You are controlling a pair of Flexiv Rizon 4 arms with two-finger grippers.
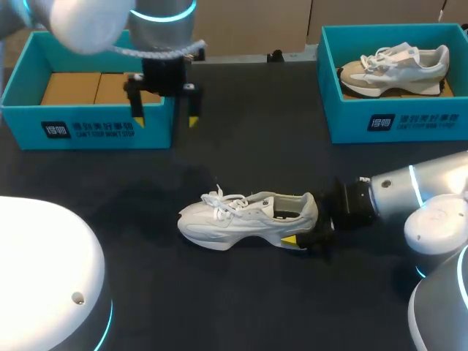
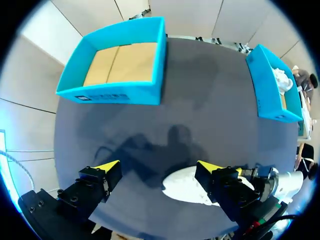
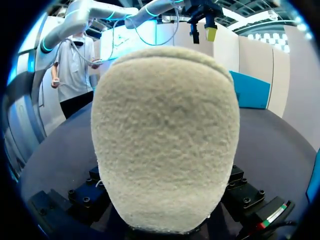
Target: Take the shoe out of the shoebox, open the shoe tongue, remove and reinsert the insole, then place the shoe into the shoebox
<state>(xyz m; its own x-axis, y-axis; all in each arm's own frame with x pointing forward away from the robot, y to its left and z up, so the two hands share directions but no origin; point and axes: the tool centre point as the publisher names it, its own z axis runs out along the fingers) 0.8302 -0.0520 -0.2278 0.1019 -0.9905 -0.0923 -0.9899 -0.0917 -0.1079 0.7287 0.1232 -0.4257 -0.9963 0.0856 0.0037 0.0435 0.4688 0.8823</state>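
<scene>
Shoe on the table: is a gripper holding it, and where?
Yes: the right gripper holds the shoe by its heel. The left gripper hangs open, holding nothing.

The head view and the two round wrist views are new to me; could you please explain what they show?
Two robot arms work at a dark table. The head view looks down from above; each round view comes from a camera on one arm's wrist. A white shoe stands on the table, and the right gripper grips its heel, which fills the right wrist view. The left gripper hangs open near a blue box with no shoe in it. A second box holds another shoe.
</scene>
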